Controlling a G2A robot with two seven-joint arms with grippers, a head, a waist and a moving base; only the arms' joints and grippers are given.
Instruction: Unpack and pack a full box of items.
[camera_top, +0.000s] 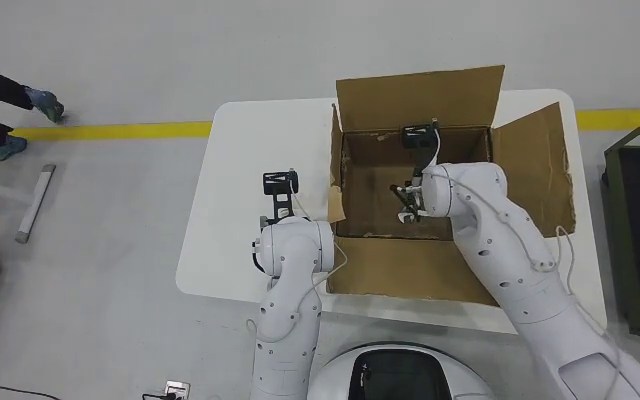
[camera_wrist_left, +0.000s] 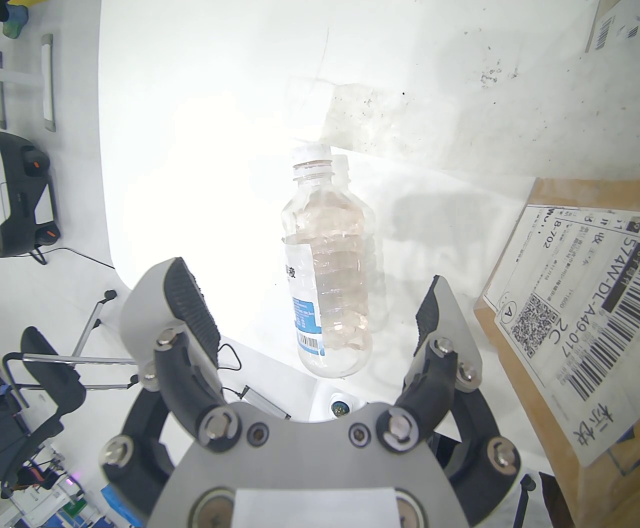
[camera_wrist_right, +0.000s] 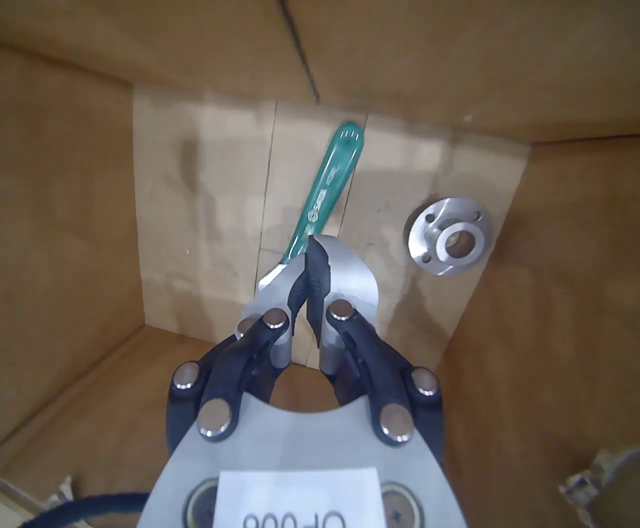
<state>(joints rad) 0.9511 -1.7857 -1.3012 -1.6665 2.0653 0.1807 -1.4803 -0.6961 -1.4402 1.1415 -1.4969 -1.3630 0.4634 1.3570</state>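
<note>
An open cardboard box (camera_top: 400, 268) stands on the white table (camera_top: 250, 150). My right gripper (camera_wrist_right: 311, 250) is down inside it, shut on nothing, above a green-handled tool (camera_wrist_right: 330, 175). A round metal flange (camera_wrist_right: 447, 242) lies on the box floor beside the tool. My left gripper (camera_wrist_left: 306, 280) hangs open over the table left of the box. A clear water bottle (camera_wrist_left: 325, 270) with a white cap lies lengthwise below its spread fingers, untouched by either pad. The bottle rests on the table.
The box's labelled outer wall (camera_wrist_left: 550, 260) stands close beside the left gripper. The box flaps are folded outward at the back (camera_top: 420, 95) and right (camera_top: 535, 165). A dark bin (camera_top: 625, 220) stands off the table's right edge. The table's left part is bare but for the bottle.
</note>
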